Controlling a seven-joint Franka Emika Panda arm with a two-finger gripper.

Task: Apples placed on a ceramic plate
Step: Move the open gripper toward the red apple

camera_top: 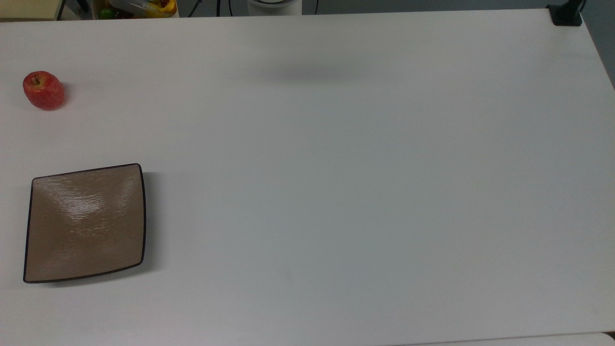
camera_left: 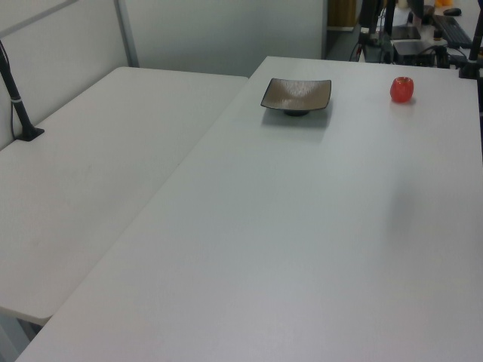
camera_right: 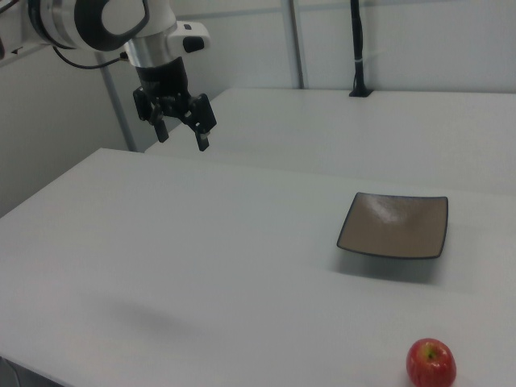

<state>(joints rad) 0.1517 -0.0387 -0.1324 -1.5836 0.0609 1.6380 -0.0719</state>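
Top view: white table [camera_top: 336, 168] bears apple [camera_top: 43, 90], plate [camera_top: 85, 222] apart

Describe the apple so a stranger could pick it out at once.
Start at the white table and find the square tan plate near the top view's left edge. The apple sits apart from it on bare tabletop, further up in the top view. It is the one small, round, red thing there, with a yellowish stem dimple.

The arm [camera_right: 89, 24] above the gripper [camera_right: 182, 137] is cut off by the right view's top and left edges
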